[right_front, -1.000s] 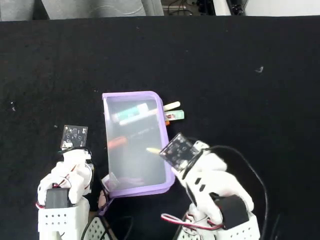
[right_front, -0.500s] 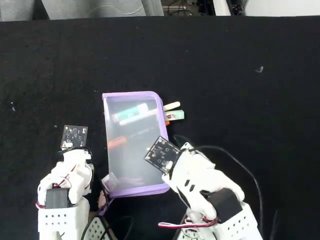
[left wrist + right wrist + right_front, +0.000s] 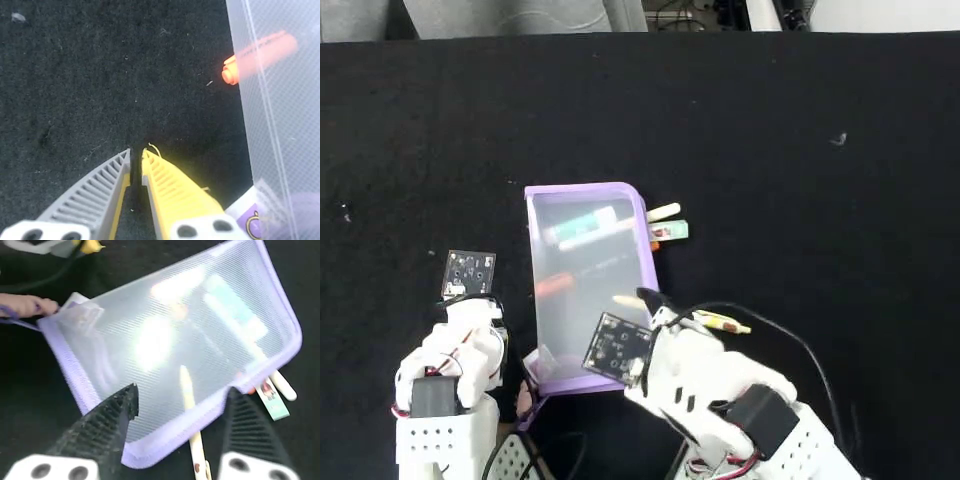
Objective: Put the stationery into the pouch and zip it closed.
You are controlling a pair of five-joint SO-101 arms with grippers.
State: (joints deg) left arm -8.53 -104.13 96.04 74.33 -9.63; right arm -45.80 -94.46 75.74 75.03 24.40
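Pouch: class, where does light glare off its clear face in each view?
Right wrist view: bright white patches across the middle of the pouch wash out the contents there. High view: a faint sheen, contents show through. Left wrist view: a pale sheen, the orange pen shows through.

1 pouch (image 3: 649, 262), 2 tools (image 3: 136, 155) (image 3: 182, 392), 4 protruding stationery pieces (image 3: 193, 432) (image 3: 283, 386) (image 3: 272, 403)

Black tabletop (image 3: 800, 120), speckled with pale lint (image 3: 837, 139)

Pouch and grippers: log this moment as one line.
pouch: long side open | pen: partly in, partly out | right gripper: open above pen | left gripper: shut, empty, beside pouch
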